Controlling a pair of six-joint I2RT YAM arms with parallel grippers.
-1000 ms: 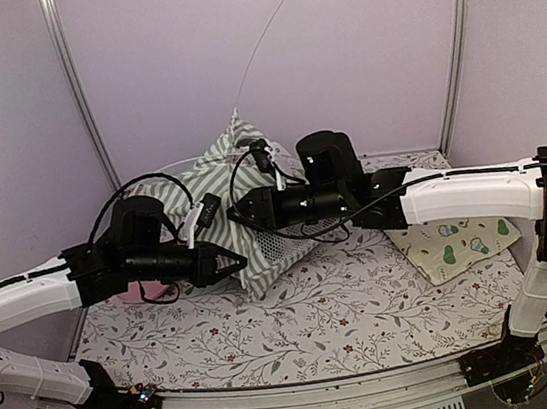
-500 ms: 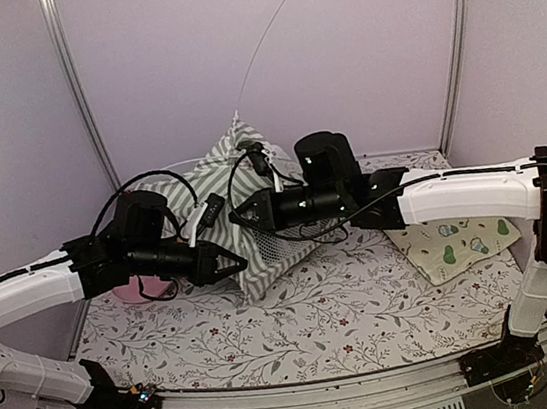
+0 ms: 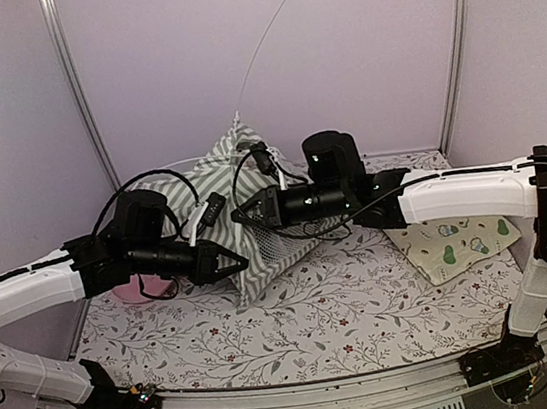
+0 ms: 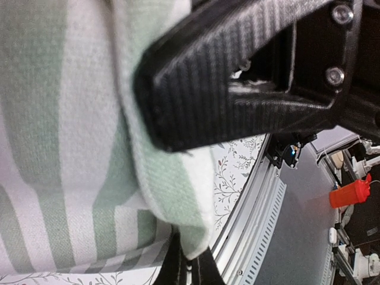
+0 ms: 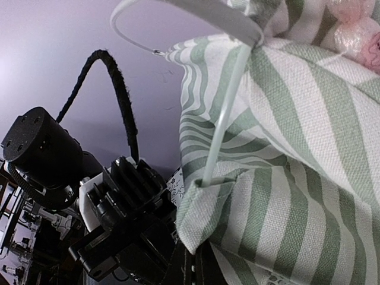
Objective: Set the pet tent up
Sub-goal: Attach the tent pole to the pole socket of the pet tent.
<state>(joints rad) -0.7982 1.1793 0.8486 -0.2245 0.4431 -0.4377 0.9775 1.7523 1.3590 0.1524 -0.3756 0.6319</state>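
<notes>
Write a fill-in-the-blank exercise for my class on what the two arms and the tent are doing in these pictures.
1. The pet tent has green and white ___.
2. The left gripper and the right gripper are both shut on the ___.
3. The avocado-print mat lies to the ___ of the tent.
4. A thin white ___ goes into the tent's fabric.
Missing words: stripes; tent; right; pole.

- Left arm (image 3: 23, 293): white shell, black joints.
- Right arm (image 3: 464, 195): white shell, black elbow and wrist.
- Cables (image 5: 122, 98): black, braided, one at each wrist.
- Left fingers (image 4: 237, 89): black ribbed plastic, silver screws (image 4: 334, 75).
- Bases (image 3: 118, 401): black blocks.
</notes>
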